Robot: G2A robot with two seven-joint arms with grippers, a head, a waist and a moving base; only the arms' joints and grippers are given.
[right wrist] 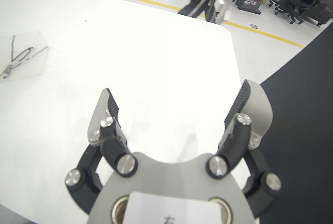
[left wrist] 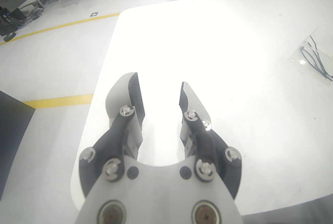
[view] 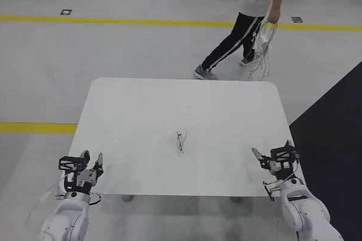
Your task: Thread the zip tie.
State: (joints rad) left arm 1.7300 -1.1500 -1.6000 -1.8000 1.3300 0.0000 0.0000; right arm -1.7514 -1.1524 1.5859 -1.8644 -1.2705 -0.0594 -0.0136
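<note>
Zip tie [view: 180, 141] lying approx. at table [view: 169, 108] ctr, apparently inside clear container [right wrist: 41, 61]. L gripper [view: 92, 158] sitting over near-left corner, R gripper [view: 271, 150] over near-right corner, both well apart from it.

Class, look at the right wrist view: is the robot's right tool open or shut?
Open. The right tool has its fingers spread wide apart, with the white table showing between them and nothing held.
</note>
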